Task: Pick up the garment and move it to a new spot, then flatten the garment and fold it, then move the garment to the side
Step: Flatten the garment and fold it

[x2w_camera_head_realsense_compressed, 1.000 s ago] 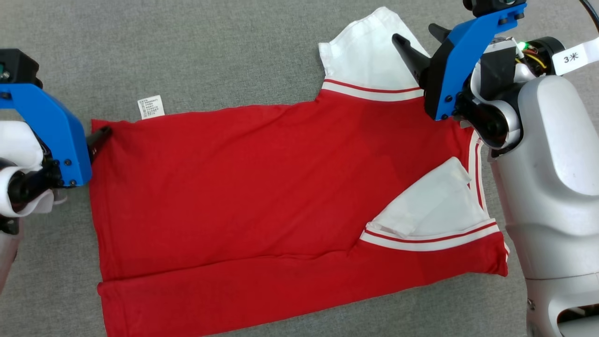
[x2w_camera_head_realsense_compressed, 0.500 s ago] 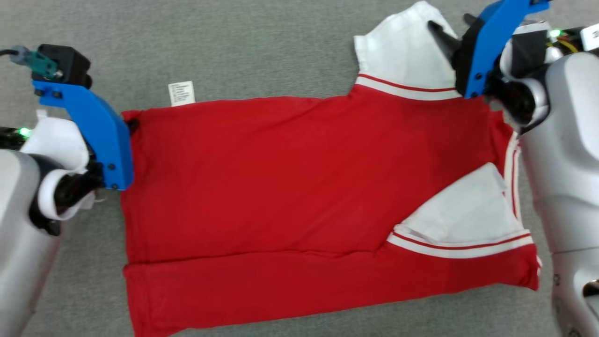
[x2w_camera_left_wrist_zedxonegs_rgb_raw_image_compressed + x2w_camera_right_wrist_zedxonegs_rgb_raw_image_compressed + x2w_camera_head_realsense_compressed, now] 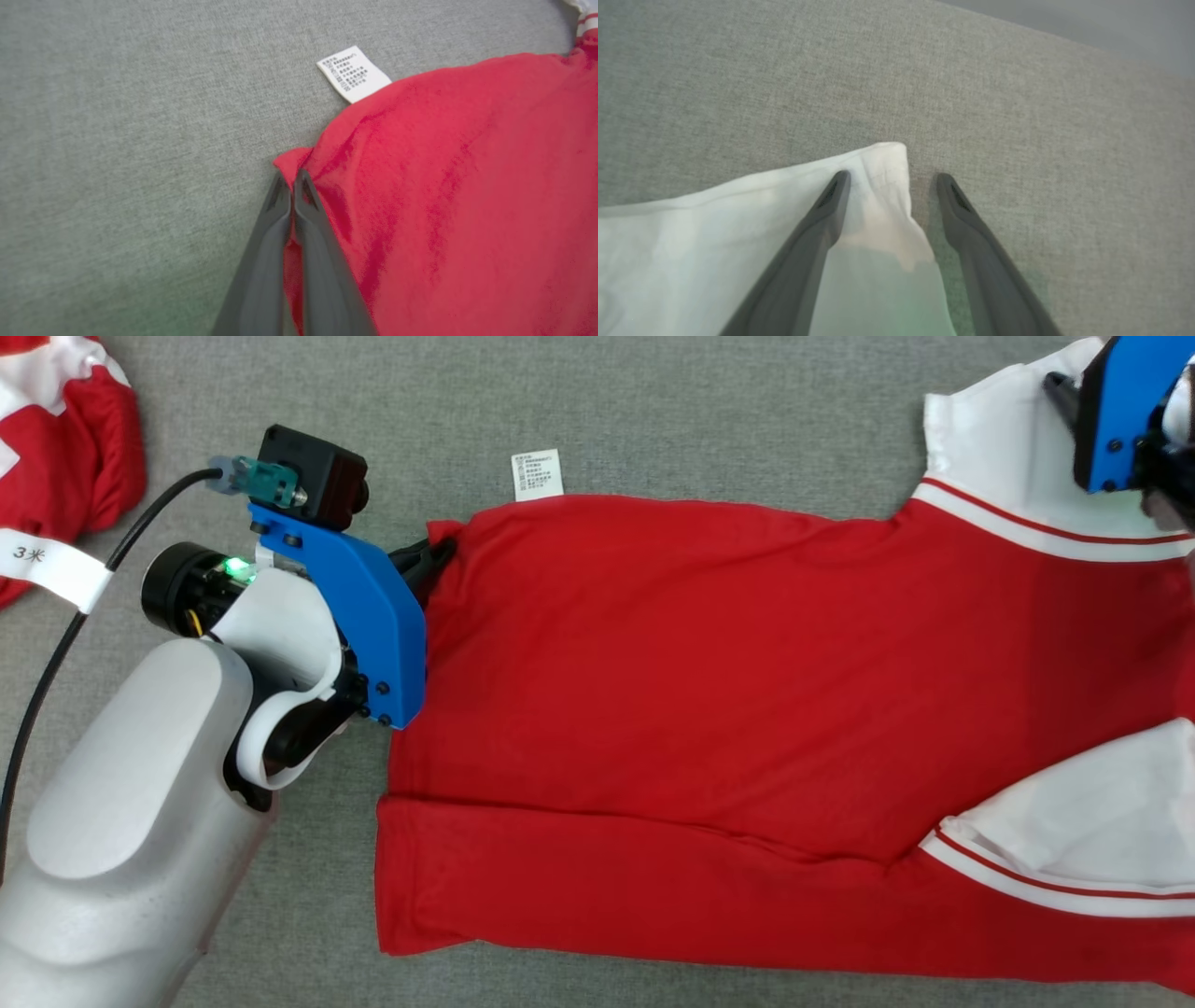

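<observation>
Red shirt flat on grey mat. Its far-left corner is clamped tight in left gripper; right gripper gapes wide astride far-right white sleeve edge. Risk: thin bite there slips at lift, shirt skews.

Garment cut off at right edge; care label print too small to read.
</observation>
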You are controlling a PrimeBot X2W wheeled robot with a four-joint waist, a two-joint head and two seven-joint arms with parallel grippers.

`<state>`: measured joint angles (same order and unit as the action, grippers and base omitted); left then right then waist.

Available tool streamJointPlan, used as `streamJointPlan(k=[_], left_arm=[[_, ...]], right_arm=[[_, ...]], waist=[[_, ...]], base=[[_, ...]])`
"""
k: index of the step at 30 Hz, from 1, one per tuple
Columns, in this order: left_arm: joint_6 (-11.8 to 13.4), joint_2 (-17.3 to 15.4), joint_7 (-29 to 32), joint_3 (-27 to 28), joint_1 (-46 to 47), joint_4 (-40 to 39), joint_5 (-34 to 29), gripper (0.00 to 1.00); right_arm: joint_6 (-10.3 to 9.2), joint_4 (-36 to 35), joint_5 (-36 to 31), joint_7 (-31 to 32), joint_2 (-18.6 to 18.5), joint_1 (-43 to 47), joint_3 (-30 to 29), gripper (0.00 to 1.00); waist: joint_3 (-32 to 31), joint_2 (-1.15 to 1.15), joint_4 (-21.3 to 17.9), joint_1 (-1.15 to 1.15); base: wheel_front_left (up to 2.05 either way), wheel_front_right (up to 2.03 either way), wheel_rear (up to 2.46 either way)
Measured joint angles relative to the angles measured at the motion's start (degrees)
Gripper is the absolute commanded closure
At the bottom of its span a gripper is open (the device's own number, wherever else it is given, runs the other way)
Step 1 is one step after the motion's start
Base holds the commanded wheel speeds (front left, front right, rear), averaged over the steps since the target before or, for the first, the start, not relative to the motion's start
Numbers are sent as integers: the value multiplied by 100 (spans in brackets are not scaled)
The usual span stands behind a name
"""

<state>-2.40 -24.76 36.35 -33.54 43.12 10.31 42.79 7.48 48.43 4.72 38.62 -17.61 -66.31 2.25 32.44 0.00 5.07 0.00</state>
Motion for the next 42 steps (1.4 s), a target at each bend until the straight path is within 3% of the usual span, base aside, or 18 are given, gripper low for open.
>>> streamJointPlan(k=[1,2,3,6,7,9,10,11,12,15,22,25,32,42], left_arm=[[0,22,-55,-1,10,16,-10,100],[0,47,-129,4,11,32,-10,100],[11,74,-209,25,10,53,-11,100],[85,111,-427,137,-30,109,-9,100],[237,185,-879,366,-174,211,25,100],[271,216,-1044,459,-266,242,79,100],[312,282,-1446,625,-465,268,145,100],[312,282,-1446,625,-465,268,145,100],[301,355,-1954,804,-619,274,185,100],[188,467,-2461,951,-889,326,312,100],[58,513,-3016,1059,-1495,385,420,100],[32,506,-3225,1096,-1833,320,487,100],[-165,101,-3574,1061,-2479,176,314,100],[-235,-157,-3706,880,-2892,301,113,100]], right_arm=[[1,40,3,44,-33,-56,-10,48],[1,62,33,67,-41,-98,-16,69],[0,71,92,52,-33,-117,-41,100],[2,57,198,-159,16,-110,-60,100],[1,-12,386,-513,54,-56,-156,100],[1,-45,458,-621,77,-10,-174,100],[1,-132,605,-826,59,54,-130,100],[1,-132,605,-826,59,54,-130,100],[1,-297,744,-1061,32,183,-52,100],[1,-567,973,-1324,-75,587,113,100],[1,-1368,1630,-1603,-289,1477,282,100],[1,-1828,1881,-1592,-425,1959,321,100],[0,-3192,2287,-1123,-603,3210,192,100],[0,-4375,2296,-477,-290,4680,-376,100]], waist=[[33,0,33,0],[56,0,59,0],[72,0,70,0],[66,0,45,0],[43,0,-41,1],[20,0,-74,0],[-42,0,-137,0],[-42,0,-137,0],[-126,0,-195,0],[-304,0,-265,0],[-718,0,-409,0],[-924,0,-493,0],[-1344,0,-719,-2],[-1521,0,-902,-1]], base=[[0,0,0],[0,0,0],[0,0,0],[0,0,0],[0,0,0],[0,0,0],[0,0,0],[0,0,0],[0,0,0],[0,0,0],[0,0,0],[0,0,0],[0,0,0],[0,0,0]])
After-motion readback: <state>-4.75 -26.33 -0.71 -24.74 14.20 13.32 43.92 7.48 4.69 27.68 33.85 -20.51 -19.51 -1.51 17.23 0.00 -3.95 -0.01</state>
